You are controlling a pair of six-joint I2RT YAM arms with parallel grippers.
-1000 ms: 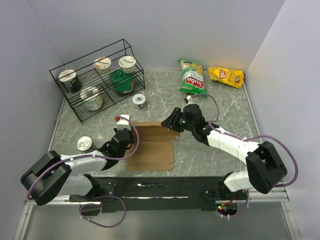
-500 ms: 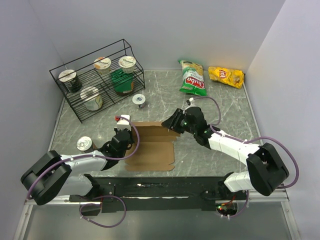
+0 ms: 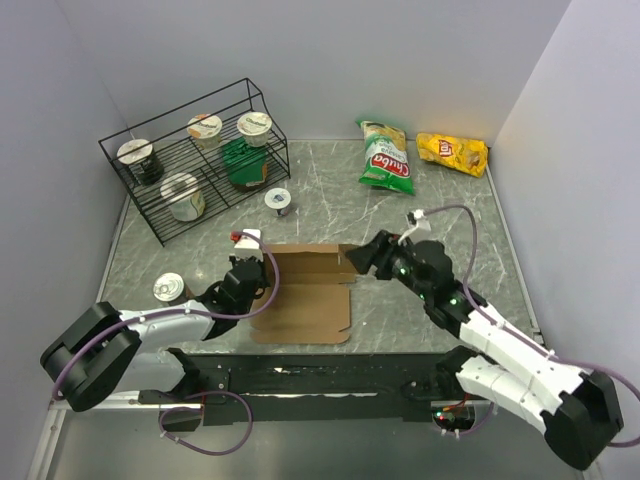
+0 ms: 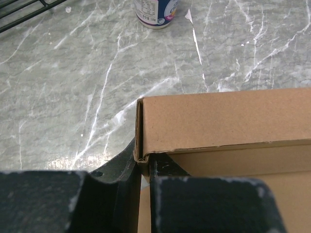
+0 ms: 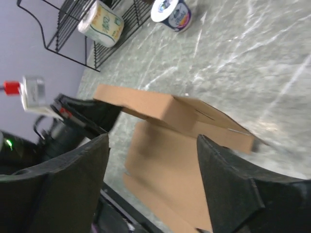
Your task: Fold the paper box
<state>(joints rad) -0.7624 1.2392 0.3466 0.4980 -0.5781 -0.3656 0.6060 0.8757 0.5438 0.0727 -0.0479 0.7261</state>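
The paper box is a brown cardboard sheet lying near the table's front edge, with its far wall folded up. My left gripper is at the box's left side, shut on the raised left wall at its far corner. In the left wrist view the cardboard edge is pinched in my left gripper. My right gripper hovers just off the box's far right corner, open and holding nothing. In the right wrist view the paper box shows through the gap of my right gripper.
A black wire rack with several cups stands at the back left. A small yogurt cup stands behind the box and a can to its left. A green chip bag and a yellow one lie at the back right.
My right gripper has opened, let go of the box's far right corner and drawn back to the right. My left gripper keeps its pinch on the left wall.
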